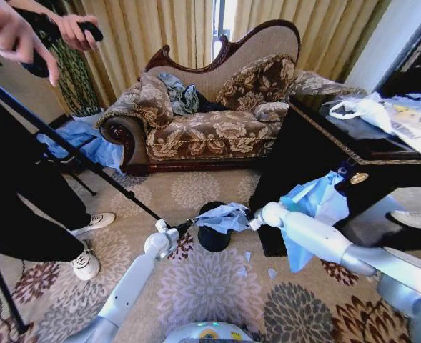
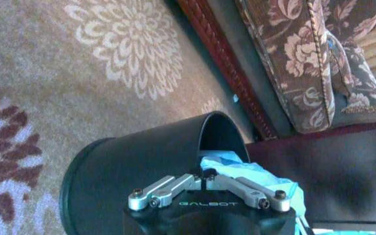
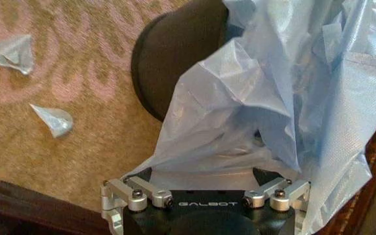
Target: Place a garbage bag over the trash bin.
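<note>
The black trash bin (image 1: 211,237) stands on the carpet between my two arms. The pale blue garbage bag (image 1: 224,216) lies crumpled over its rim. My left gripper (image 1: 184,227) is at the bin's left side. In the left wrist view this gripper (image 2: 204,172) is shut on an edge of the bag (image 2: 244,169), just over the bin's wall (image 2: 142,166). At the bin's right side is my right gripper (image 1: 252,221). In the right wrist view it (image 3: 204,164) stands open, with the bag's film (image 3: 240,107) draped over it and the bin (image 3: 168,58) beyond.
A dark cabinet (image 1: 317,164) stands close on the right, with a larger blue plastic bundle (image 1: 314,204) hanging from it and a white bag (image 1: 364,107) on top. A sofa (image 1: 210,132) is behind. A tripod leg (image 1: 74,153) and a person's shoes (image 1: 88,264) are left. Plastic scraps (image 3: 54,120) litter the carpet.
</note>
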Tool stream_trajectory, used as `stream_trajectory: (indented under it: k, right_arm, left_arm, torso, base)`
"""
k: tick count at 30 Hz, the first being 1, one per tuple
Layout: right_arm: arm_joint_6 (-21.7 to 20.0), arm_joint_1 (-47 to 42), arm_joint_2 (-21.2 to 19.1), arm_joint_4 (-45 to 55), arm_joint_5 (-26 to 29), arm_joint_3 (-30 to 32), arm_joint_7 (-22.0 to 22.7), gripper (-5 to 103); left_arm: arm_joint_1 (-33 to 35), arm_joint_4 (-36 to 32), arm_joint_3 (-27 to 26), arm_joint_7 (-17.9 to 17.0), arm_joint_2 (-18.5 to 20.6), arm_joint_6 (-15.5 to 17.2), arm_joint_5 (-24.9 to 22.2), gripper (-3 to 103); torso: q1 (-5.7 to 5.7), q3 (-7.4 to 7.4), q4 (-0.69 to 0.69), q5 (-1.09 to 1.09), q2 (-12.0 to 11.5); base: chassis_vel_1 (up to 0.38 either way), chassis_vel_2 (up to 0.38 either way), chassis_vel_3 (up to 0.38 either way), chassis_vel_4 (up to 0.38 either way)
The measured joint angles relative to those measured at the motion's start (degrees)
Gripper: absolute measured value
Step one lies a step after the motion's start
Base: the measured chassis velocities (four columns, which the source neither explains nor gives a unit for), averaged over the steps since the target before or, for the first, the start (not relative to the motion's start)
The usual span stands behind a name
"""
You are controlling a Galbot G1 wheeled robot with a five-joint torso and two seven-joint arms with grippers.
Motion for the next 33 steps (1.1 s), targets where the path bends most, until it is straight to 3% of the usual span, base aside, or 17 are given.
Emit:
stream_trajectory:
  k: [6,20,33]
  right_arm:
    - [-0.1,-1.8,-0.4,1.1,0.1,1.0,0.1,100]
    - [-0.6,-8.2,-2.0,4.4,0.5,4.8,0.9,100]
    - [-0.8,-13.0,0.2,3.1,-0.8,8.9,2.3,100]
  left_arm:
    - [1.1,-1.2,-0.3,0.4,0.3,-0.1,1.1,0]
    - [4.6,-3.3,0.2,5.2,2.9,-2.9,10.6,0]
    - [2.4,3.4,0.8,7.4,1.5,-6.1,14.3,0]
  torso:
    - [0.00,0.00,0.00,0.00,0.0]
    - [0.00,0.00,0.02,0.00,0.0]
    - [0.00,0.00,0.00,-0.01,0.0]
  base:
    - [0.000,0.000,0.000,0.000]
    - [0.000,0.000,0.000,0.000]
    - [0.000,0.000,0.000,0.000]
